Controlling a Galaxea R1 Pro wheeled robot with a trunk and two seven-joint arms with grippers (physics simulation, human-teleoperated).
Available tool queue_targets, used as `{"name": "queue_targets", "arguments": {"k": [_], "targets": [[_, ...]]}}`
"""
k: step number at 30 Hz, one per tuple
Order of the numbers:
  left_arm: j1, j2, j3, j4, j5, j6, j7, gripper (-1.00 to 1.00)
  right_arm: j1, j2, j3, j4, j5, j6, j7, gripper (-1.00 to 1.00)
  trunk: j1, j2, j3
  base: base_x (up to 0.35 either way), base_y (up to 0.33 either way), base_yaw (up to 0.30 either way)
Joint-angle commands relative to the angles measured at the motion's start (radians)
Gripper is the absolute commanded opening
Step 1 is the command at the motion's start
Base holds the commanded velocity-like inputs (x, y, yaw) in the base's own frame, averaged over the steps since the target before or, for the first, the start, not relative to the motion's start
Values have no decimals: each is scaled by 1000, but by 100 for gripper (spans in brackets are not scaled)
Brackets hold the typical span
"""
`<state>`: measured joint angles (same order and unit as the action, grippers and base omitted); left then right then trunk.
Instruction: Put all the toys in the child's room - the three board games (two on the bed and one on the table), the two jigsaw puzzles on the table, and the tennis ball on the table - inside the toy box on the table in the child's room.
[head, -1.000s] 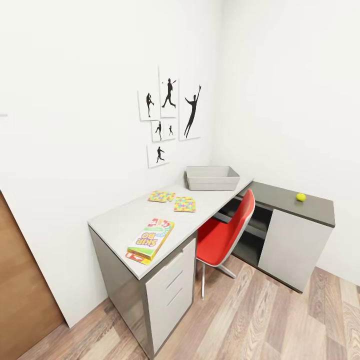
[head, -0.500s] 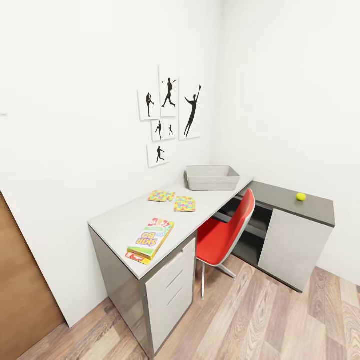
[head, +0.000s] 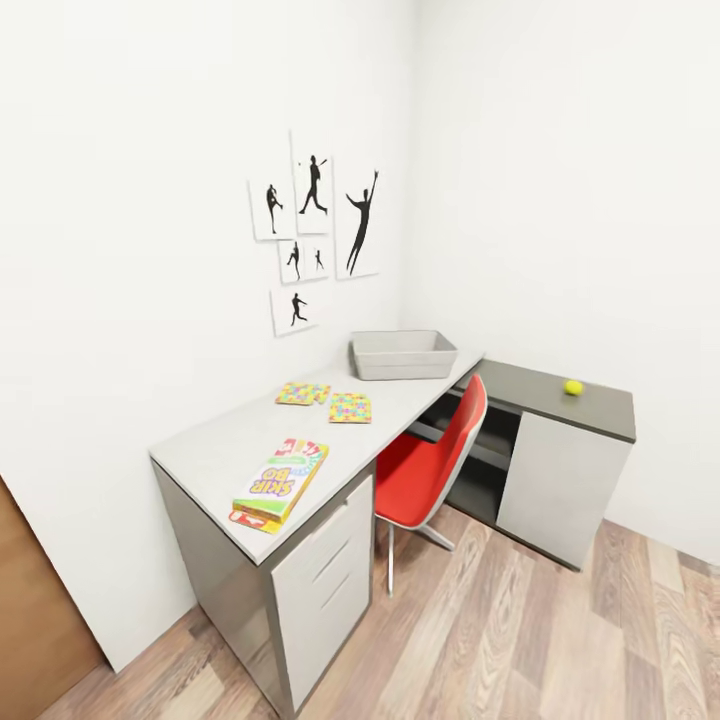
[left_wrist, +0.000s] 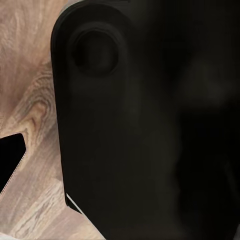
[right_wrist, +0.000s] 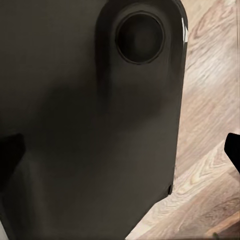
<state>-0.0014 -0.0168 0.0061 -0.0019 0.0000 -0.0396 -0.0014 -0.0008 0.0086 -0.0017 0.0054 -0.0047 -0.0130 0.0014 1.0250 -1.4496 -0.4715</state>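
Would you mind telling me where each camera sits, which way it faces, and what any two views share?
Head view: high on the robot, looking down at the table, toy box and red chair.
Left wrist view: on the left arm, facing the wood floor past a dark robot part.
Right wrist view: on the right arm, likewise facing the floor past dark housing.
Shared: all three show the wood floor.

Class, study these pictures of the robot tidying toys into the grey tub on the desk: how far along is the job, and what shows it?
Nothing looks done: the toy box appears empty. Nothing seems in hand. Left to do: the SKIP-BO board game near the desk's end, two jigsaw puzzles lying flat before the toy box, and the tennis ball on the dark section.
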Motion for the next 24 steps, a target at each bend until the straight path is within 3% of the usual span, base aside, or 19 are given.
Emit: {"name": "queue_targets", "arguments": {"k": [1, 15, 24], "targets": [[0, 0, 0, 0, 0, -3, 0, 100, 0, -1, 0, 1, -1, -1, 0, 100, 0, 0, -1, 0, 0, -270], [0, 0, 0, 0, 0, -3, 0, 100, 1, -3, -1, 2, -1, 0, 0, 100, 0, 0, -1, 0, 0, -281], [0, 1, -1, 0, 2, -5, 0, 100, 1, -3, -1, 2, -2, 0, 0, 100, -35, 63, 27, 0, 0, -283]]}}
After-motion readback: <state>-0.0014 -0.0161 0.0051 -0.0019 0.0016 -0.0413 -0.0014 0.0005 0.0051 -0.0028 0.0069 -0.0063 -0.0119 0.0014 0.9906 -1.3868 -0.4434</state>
